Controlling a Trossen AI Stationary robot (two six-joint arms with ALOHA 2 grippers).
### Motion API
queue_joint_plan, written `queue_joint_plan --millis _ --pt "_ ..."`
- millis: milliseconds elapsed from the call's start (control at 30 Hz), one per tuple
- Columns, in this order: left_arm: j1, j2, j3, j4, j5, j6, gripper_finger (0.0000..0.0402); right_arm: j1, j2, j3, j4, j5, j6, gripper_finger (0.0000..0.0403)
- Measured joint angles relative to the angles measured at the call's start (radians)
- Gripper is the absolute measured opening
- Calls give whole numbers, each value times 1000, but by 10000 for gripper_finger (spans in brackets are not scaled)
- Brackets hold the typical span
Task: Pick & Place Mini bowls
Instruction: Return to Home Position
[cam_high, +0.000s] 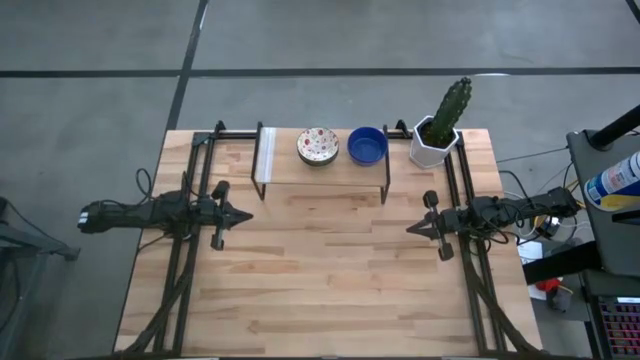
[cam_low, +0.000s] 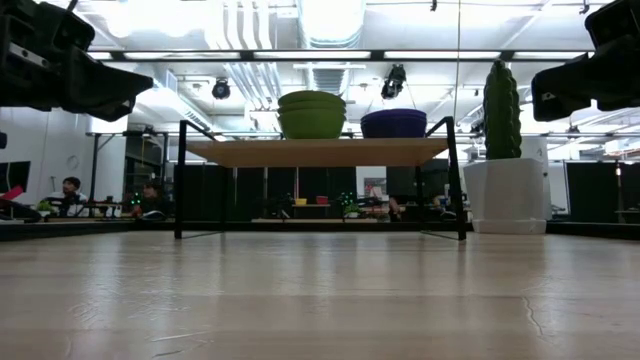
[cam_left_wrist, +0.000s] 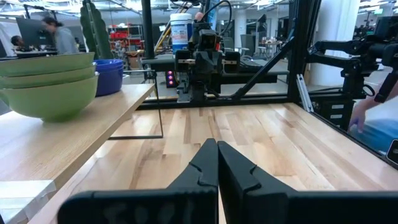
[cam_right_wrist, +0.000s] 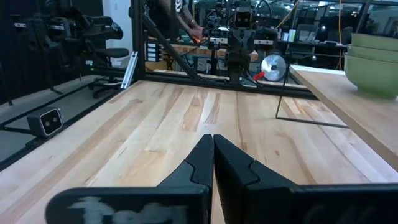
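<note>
Plainly, patterned bowls (cam_high: 318, 145) and blue bowls (cam_high: 367, 145) are stacked on the shelf (cam_high: 300, 172); left gripper (cam_high: 248, 213) and right gripper (cam_high: 408, 229) are held at the table's (cam_high: 330, 290) side edges, fingers pressed together.

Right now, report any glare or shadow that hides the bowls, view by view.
Low view: ceiling lights glare above the patterned bowls and blue bowls, yet both stacks read clearly; left gripper and right gripper are dark silhouettes. High view: even light, no glare on either stack.

Left tool (cam_left_wrist: 217, 150) closed over table (cam_left_wrist: 267, 140); green bowls (cam_left_wrist: 48, 87) stacked on shelf (cam_left_wrist: 59, 144)
</note>
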Motion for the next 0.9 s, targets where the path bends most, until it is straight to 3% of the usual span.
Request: queue_joint_plan --millis 900 --pt "0 0 -2 11 0 0 0 0 0 0 0 0 -1 8"
